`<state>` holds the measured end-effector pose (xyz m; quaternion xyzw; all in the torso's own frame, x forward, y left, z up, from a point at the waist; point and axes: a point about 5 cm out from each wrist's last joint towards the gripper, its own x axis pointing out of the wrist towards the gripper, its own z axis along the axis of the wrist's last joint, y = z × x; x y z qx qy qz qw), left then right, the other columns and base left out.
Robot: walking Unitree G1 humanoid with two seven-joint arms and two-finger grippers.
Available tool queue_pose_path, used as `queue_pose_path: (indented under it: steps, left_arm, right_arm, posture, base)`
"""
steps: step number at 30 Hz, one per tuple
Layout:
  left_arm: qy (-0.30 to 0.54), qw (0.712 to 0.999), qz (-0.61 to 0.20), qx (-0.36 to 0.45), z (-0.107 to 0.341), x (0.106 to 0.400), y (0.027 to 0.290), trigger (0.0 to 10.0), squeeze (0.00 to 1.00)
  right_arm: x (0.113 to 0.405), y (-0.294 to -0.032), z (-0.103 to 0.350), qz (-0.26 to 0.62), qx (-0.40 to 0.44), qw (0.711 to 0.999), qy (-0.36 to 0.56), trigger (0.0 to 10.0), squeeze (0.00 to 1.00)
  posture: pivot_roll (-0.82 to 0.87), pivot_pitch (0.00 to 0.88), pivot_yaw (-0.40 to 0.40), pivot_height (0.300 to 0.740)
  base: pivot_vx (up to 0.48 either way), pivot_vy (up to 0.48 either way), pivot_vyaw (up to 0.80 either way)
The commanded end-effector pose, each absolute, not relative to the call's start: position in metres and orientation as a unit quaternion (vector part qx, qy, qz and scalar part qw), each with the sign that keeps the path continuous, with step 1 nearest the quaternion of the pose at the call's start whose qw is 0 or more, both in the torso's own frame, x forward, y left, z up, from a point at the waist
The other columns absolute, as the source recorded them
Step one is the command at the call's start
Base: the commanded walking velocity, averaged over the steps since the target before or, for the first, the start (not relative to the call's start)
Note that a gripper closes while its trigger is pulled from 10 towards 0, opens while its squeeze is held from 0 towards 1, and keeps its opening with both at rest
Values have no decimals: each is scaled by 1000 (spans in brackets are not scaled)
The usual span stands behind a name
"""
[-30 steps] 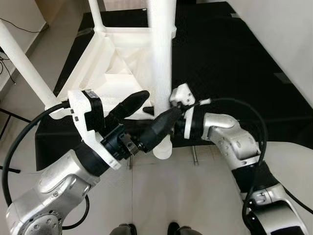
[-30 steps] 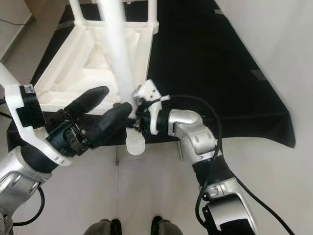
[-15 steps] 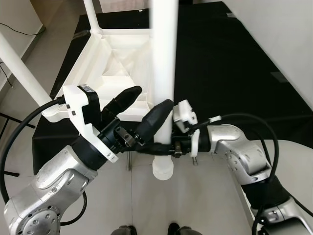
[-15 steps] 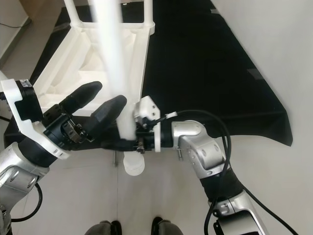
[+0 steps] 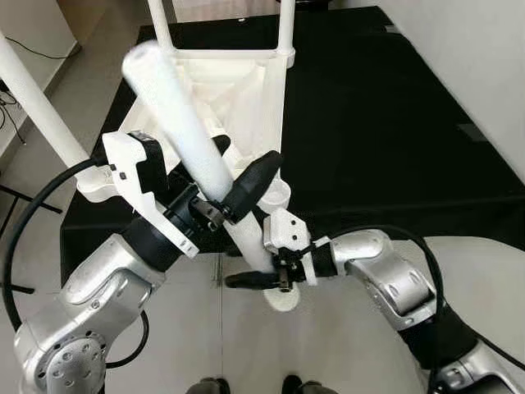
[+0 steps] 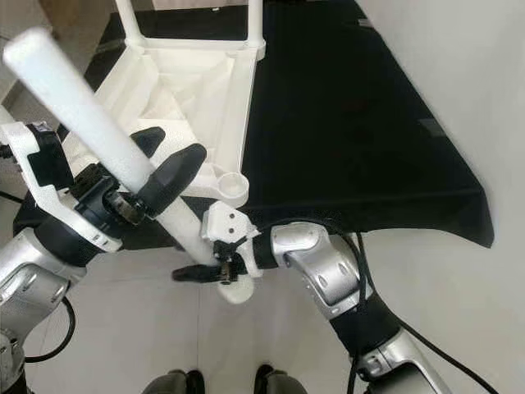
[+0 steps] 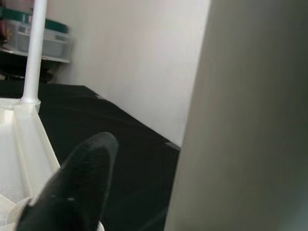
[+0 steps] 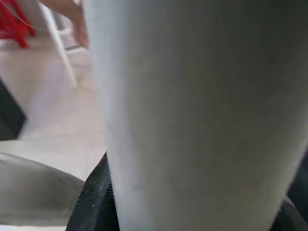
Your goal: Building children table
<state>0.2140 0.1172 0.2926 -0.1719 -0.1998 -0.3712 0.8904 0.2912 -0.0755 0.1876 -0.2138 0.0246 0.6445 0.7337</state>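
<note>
Pale floor tiles run under the robot, a white wall rises on its right, and a black mat spreads ahead, carrying the upturned white table frame, underside up, with thin legs already standing at its far corners. At the frame's near corner sits an open round socket, and that socket is what the coming move looks to depend on. The loose white leg is held slantwise: its long axis runs from a free end high on the robot's left down to a lower end just short of the mat's near edge, so the foot lies below and nearer the robot than the socket, not yet lined up. To seat it, I judge the tube must be raised and brought upright over the opening. The left pincer is open round the leg at mid-length, and is nearer the socket. The right pincer closes on the leg near its lower end.
</note>
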Motion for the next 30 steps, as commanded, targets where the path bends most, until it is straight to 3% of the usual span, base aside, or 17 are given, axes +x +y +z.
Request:
queue_pose_path:
  steps: [1,16,21,22,26,30]
  left_arm:
    - [-194,889,-371,-186,290,213,117,0,0]
    - [-188,891,-371,-180,288,211,121,0,0]
    - [-193,878,-401,-175,290,211,124,0,0]
    - [-192,873,-415,-171,291,211,125,0,0]
    - [-182,861,-448,-158,290,212,124,0,0]
    - [-163,823,-529,-127,291,213,113,0,0]
  right_arm:
    - [289,-67,184,650,-237,722,17,10000,0]
    - [303,-68,188,617,-259,743,-1,10000,0]
    - [309,-66,192,607,-248,755,0,10000,0]
    - [309,-64,193,617,-225,754,12,10000,1000]
    - [304,-63,197,651,-203,731,25,10000,1000]
    - [303,-60,195,678,-212,702,45,10000,961]
  posture:
    - [-39,177,3,740]
    - [-57,175,-5,740]
    - [-59,169,-7,740]
    - [-57,165,-5,740]
    - [-53,155,1,740]
    - [-46,140,-8,740]
  base:
    - [0,0,0]
    - [0,0,0]
    - [0,0,0]
    - [0,0,0]
    - [0,0,0]
    - [0,0,0]
